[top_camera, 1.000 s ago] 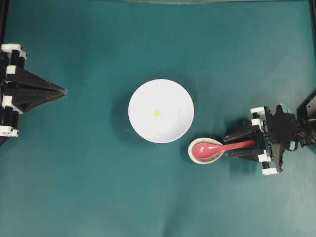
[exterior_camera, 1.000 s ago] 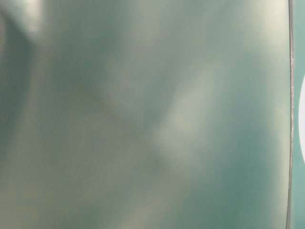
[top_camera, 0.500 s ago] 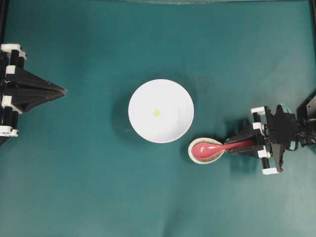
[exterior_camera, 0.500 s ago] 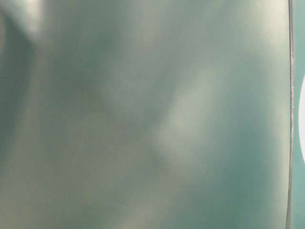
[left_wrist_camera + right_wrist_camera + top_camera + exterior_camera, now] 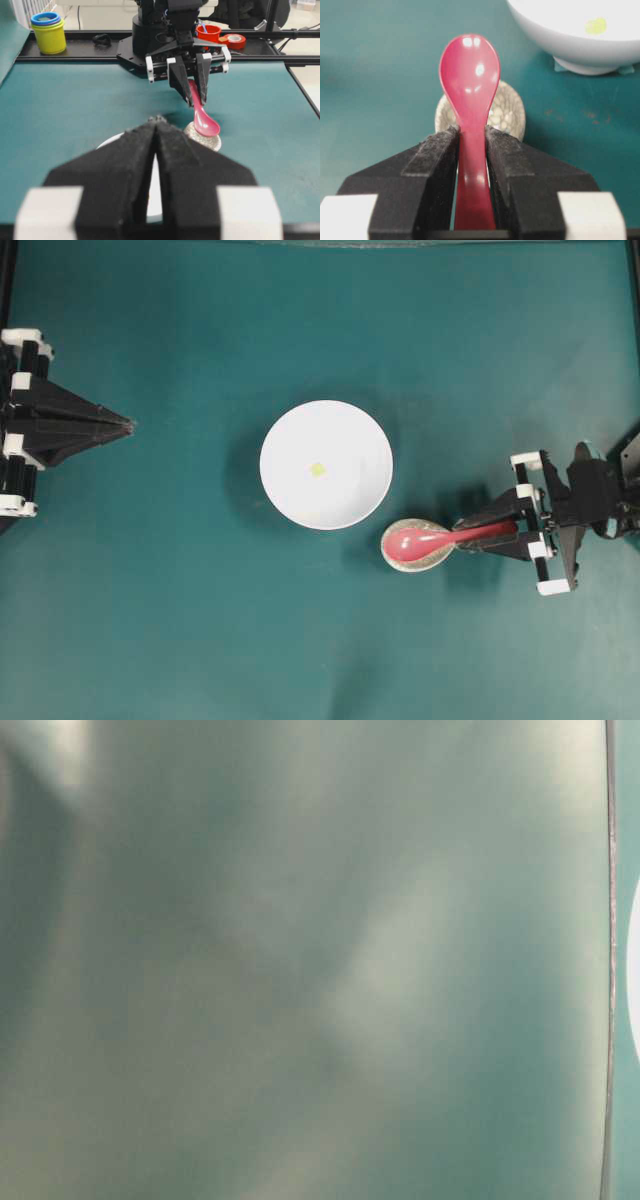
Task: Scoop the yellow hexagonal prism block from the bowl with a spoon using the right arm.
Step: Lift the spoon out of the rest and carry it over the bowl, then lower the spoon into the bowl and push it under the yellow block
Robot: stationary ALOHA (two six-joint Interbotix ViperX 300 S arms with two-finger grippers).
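Sitting near the middle of the bowl [image 5: 326,465], the yellow hexagonal prism block [image 5: 317,469] is a tiny bright fleck against plain white, far smaller than the scoop meant to lift it. It shows again in the right wrist view as a yellow spot [image 5: 596,25] on the bowl's inner floor. The spoon [image 5: 430,540], glossy pink-red with a deep oval scoop and a short straight handle, lies just right of and below the bowl in the overhead view. The right claw [image 5: 471,145] is clamped on the handle, its black fingers [image 5: 434,165] pressing either side. The scoop hangs over the small speckled dish [image 5: 510,112], and from the left wrist view it looks raised a little off the dish, handle tilted upward. So the pickup appears done; carrying the spoon to the bowl, getting under the block and lifting it out remain. The left claw [image 5: 157,122] sits well apart at the far edge of the green tabletop [image 5: 180,620], its fingers pressed together on nothing.
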